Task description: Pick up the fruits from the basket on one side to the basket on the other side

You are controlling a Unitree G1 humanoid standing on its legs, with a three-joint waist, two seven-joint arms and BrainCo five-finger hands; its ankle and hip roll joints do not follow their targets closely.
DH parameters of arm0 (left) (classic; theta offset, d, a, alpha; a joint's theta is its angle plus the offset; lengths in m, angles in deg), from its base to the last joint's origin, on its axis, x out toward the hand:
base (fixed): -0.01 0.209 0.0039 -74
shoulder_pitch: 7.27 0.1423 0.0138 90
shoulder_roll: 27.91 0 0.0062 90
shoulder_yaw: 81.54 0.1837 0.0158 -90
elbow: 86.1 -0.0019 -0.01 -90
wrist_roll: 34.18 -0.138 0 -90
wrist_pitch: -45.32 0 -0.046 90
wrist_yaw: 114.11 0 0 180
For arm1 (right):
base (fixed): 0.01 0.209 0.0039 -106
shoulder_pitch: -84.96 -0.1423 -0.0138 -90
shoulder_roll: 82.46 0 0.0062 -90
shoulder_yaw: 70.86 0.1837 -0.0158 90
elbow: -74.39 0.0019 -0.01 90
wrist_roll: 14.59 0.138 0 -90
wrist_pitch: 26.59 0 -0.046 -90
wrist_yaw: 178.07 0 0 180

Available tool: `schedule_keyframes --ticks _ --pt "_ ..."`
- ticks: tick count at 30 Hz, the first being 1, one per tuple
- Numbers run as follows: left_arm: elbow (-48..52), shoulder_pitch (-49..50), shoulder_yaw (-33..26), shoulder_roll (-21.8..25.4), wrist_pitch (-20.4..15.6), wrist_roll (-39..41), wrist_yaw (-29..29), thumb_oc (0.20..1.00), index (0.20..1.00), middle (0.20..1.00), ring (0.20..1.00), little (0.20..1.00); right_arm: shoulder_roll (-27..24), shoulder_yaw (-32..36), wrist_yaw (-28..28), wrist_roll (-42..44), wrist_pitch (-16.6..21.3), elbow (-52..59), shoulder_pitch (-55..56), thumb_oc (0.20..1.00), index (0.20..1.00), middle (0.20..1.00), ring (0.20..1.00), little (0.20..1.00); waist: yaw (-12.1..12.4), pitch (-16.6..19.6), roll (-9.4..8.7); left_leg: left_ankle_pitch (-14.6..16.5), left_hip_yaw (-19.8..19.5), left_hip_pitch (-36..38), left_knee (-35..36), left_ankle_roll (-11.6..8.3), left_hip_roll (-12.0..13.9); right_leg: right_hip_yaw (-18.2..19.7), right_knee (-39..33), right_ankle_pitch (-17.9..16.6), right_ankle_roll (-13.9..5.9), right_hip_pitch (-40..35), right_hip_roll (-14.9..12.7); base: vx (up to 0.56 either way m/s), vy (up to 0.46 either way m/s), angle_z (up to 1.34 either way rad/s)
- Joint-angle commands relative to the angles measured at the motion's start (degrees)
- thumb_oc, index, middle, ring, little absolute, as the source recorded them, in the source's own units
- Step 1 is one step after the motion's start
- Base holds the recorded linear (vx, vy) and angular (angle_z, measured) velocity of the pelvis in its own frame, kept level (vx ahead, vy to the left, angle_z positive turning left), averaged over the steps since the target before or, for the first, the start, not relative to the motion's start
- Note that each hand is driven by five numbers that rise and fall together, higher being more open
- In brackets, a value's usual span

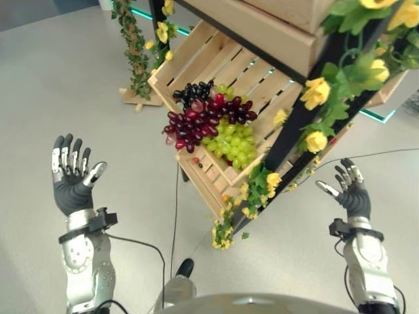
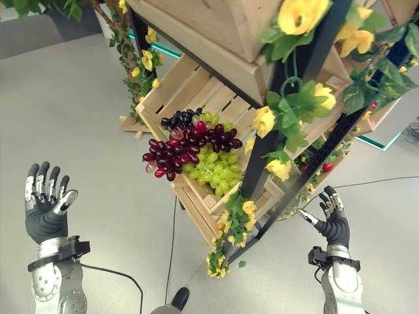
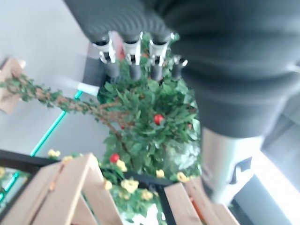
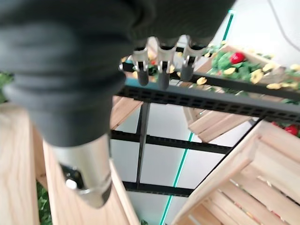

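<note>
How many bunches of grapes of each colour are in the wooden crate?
Dark red grapes: 1 bunch
Green grapes: 1 bunch
Black grapes: 1 bunch
Total: 3 bunches, all lying together in the wooden crate. A few more green grapes peek out behind the black ones; I cannot tell if they are a separate bunch.

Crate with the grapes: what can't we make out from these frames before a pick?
- Wooden crate: its right end is hidden behind the black frame post and yellow flowers in both eye views.
- Green grapes: partly covered by the red grapes; whether one bunch or several, cannot tell.
- Dark grapes: black, easy to tell from the red ones.
- Destination basket: not identifiable.
- Left hand and right hand: open, holding nothing.
</note>
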State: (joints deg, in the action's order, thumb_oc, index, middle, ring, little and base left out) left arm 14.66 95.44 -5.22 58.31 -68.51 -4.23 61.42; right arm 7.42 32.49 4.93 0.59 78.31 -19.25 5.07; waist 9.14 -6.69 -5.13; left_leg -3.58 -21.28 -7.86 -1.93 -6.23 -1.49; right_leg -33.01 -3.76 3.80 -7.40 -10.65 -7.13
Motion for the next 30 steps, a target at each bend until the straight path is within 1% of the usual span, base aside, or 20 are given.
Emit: schedule_keyframes --ticks 1,5,12,13,14,15,16,18,19,20,21,22,23,24,25,26,27,28,29,30 --pt "-5.18 -0.88 2.06 3.53 -0.56 -4.08 0.90 1.000 1.000 1.000 1.000 1.000 -2.55 2.80 1.04 0.36 3.70 2.87 -2.32 1.000 1.000 1.000 1.000 1.000 -0.80 1.88 1.08 3.77 -0.30 1.77 1.16 -1.60 1.95 -0.13 9.69 9.91 4.26 3.27 1.09 0.00 -0.023 0.22" --pt "-10.44 0.14 3.57 4.24 0.87 -5.34 1.77 1.000 1.000 1.000 1.000 1.000 -2.99 3.29 1.51 0.24 3.48 2.75 -2.79 1.000 1.000 1.000 1.000 1.000 -0.31 1.61 1.29 3.74 -0.40 1.76 1.01 -1.56 1.92 -0.26 9.57 10.04 4.24 3.05 1.19 0.01 -0.009 0.11" --pt "-13.71 0.10 5.43 4.59 2.09 -5.34 2.48 1.000 1.000 1.000 1.000 1.000 -2.61 3.24 2.24 0.03 3.36 1.89 -2.91 1.000 1.000 1.000 1.000 1.000 -1.60 1.41 1.09 4.80 1.42 2.45 0.70 -0.63 1.96 1.50 9.03 9.22 3.50 3.17 0.81 0.00 0.006 -0.02" --pt "-13.52 0.27 5.58 4.46 2.19 -4.90 2.81 1.000 1.000 1.000 1.000 1.000 -2.64 3.04 2.36 -0.04 3.28 1.63 -3.18 1.000 1.000 1.000 1.000 1.000 -1.72 1.35 0.96 5.31 2.22 2.50 0.15 -0.24 1.94 2.44 8.60 8.77 3.22 3.25 0.70 -0.06 0.123 -0.22" --pt "-13.05 0.44 6.17 4.74 2.32 -4.88 3.40 1.000 1.000 1.000 1.000 1.000 -2.64 2.86 2.38 -0.03 3.25 1.30 -3.34 1.000 1.000 1.000 1.000 1.000 -1.96 0.96 1.12 4.54 2.81 2.00 -0.63 0.36 1.49 2.49 8.36 7.01 2.85 3.82 0.10 -0.05 0.158 -0.42" --pt "-11.89 0.88 6.70 5.28 2.34 -5.24 4.00 1.000 1.000 1.000 1.000 1.000 -2.58 2.40 2.43 0.10 3.19 0.76 -3.76 1.000 1.000 1.000 1.000 1.000 -2.40 0.93 0.85 5.42 4.20 1.98 -1.86 1.11 1.24 4.47 7.86 6.30 2.37 4.05 -0.22 -0.06 0.143 -0.60" --pt "-11.88 0.90 6.69 5.29 2.35 -5.24 4.00 1.000 1.000 1.000 1.000 1.000 -2.57 2.39 2.44 0.10 3.20 0.74 -3.77 1.000 1.000 1.000 1.000 1.000 -2.15 0.93 0.83 5.55 4.47 1.97 -2.01 1.16 1.27 4.74 7.85 6.25 2.36 4.11 -0.23 0.02 0.074 -0.68" --pt "-10.06 1.41 7.51 6.08 2.05 -5.79 4.35 1.000 1.000 1.000 1.000 1.000 -2.79 1.33 2.64 -0.01 3.01 -1.32 -4.16 1.000 1.000 1.000 1.000 1.000 -3.39 0.68 0.42 6.96 6.60 1.68 -4.40 2.44 0.55 8.11 7.06 4.87 1.48 4.65 -1.07 0.00 0.113 -0.60" --pt "-10.07 1.42 7.47 6.07 2.04 -5.79 4.35 1.000 1.000 1.000 1.000 1.000 -2.80 1.27 2.66 -0.02 3.03 -1.37 -4.20 1.000 1.000 1.000 1.000 1.000 -3.23 0.74 0.39 7.04 6.83 1.57 -4.57 2.53 0.52 8.34 7.02 4.77 1.42 4.77 -1.12 0.00 0.135 -0.77" --pt "-9.53 1.55 7.54 6.26 2.03 -6.02 4.36 1.000 1.000 1.000 1.000 1.000 -2.98 0.95 2.94 -0.72 2.73 -1.73 -4.07 1.000 1.000 1.000 1.000 1.000 -3.44 0.72 0.30 7.90 7.97 1.49 -5.58 3.04 0.27 9.85 7.04 4.40 1.10 5.15 -1.47 0.01 0.162 -0.73" --pt "-8.37 1.78 7.12 6.41 1.71 -6.20 4.21 1.000 1.000 1.000 1.000 1.000 -2.74 0.96 2.93 -0.56 2.48 -3.03 -3.76 1.000 1.000 1.000 1.000 1.000 -4.57 0.33 0.38 9.58 10.18 1.77 -7.32 3.80 -0.15 12.48 7.60 3.74 0.41 6.00 -2.24 0.01 0.162 -0.77" --pt "-8.37 1.81 7.07 6.39 1.70 -6.20 4.21 1.000 1.000 1.000 1.000 1.000 -2.76 0.90 2.94 -0.55 2.48 -3.04 -3.78 1.000 1.000 1.000 1.000 1.000 -4.31 0.37 0.36 9.70 10.52 1.69 -7.50 3.89 -0.14 12.83 7.71 3.71 0.35 6.20 -2.29 0.01 0.186 -0.81" --pt "-7.98 1.92 6.79 6.60 1.45 -6.31 4.05 1.000 1.000 1.000 1.000 1.000 -2.67 0.91 2.99 -0.56 2.39 -3.24 -3.66 1.000 1.000 1.000 1.000 1.000 -4.55 0.19 0.44 10.72 12.06 1.70 -8.80 4.26 -0.27 14.71 8.48 3.41 0.00 7.07 -2.77 -0.02 0.152 -0.97" --pt "-7.56 1.83 6.65 6.71 1.32 -6.32 3.78 1.000 1.000 1.000 1.000 1.000 -2.62 1.00 3.00 -0.68 2.33 -3.58 -3.63 1.000 1.000 1.000 1.000 1.000 -5.58 -0.19 0.63 11.47 13.23 1.79 -9.75 4.61 -0.45 15.97 9.26 3.04 -0.40 7.79 -3.34 -0.05 0.309 -1.16" --pt "-7.44 1.49 6.17 6.84 1.00 -6.20 3.27 1.000 1.000 1.000 1.000 1.000 -2.47 0.91 2.97 -0.88 2.06 -3.83 -3.59 1.000 1.000 1.000 1.000 1.000 -6.60 -0.81 0.88 13.13 15.92 1.96 -11.45 5.38 -0.66 18.73 11.07 2.44 -1.38 9.48 -4.43 -0.05 0.247 -0.87" --pt "-7.52 1.43 6.16 6.84 0.95 -6.21 3.27 1.000 1.000 1.000 1.000 1.000 -2.45 0.90 2.99 -0.91 2.01 -3.76 -3.60 1.000 1.000 1.000 1.000 1.000 -6.25 -0.86 0.86 13.30 16.32 1.93 -11.65 5.46 -0.63 19.18 11.35 2.50 -1.44 9.74 -4.46 -0.05 0.261 -1.06" --pt "-7.79 0.87 6.15 7.22 0.97 -6.54 2.89 1.000 1.000 1.000 1.000 1.000 -2.30 1.12 2.94 -1.26 1.89 -3.85 -3.35 1.000 1.000 1.000 1.000 1.000 -7.39 -1.28 0.98 14.03 17.63 2.13 -12.23 5.92 -0.82 20.60 12.55 2.12 -2.02 10.77 -4.96 -0.06 0.203 -0.95" --pt "-8.11 0.43 5.98 7.38 0.94 -6.82 2.55 1.000 1.000 1.000 1.000 1.000 -2.12 1.58 2.98 -1.50 1.78 -3.59 -2.96 1.000 1.000 1.000 1.000 1.000 -8.39 -1.88 0.87 14.52 18.82 2.27 -12.65 6.39 -1.14 22.35 13.80 1.38 -2.59 12.10 -5.44 -0.10 0.259 -0.96" --pt "-8.44 0.05 5.67 7.50 0.77 -6.78 2.26 1.000 1.000 1.000 1.000 1.000 -2.03 1.77 2.88 -1.55 1.57 -3.56 -2.80 1.000 1.000 1.000 1.000 1.000 -8.61 -2.34 0.66 14.78 20.16 2.13 -12.87 6.76 -1.36 24.25 14.05 0.45 -3.23 13.30 -5.88 -0.26 0.346 -0.79" --pt "-9.24 -1.06 4.43 7.50 0.41 -7.55 0.81 1.000 1.000 1.000 1.000 1.000 -1.62 2.14 3.00 -2.33 1.44 -3.55 -2.82 1.000 1.000 1.000 1.000 1.000 -10.65 -3.85 0.50 15.10 22.40 1.40 -13.03 7.58 -2.45 26.93 12.09 -4.10 -4.89 15.38 -7.83 -0.23 0.253 -0.71"
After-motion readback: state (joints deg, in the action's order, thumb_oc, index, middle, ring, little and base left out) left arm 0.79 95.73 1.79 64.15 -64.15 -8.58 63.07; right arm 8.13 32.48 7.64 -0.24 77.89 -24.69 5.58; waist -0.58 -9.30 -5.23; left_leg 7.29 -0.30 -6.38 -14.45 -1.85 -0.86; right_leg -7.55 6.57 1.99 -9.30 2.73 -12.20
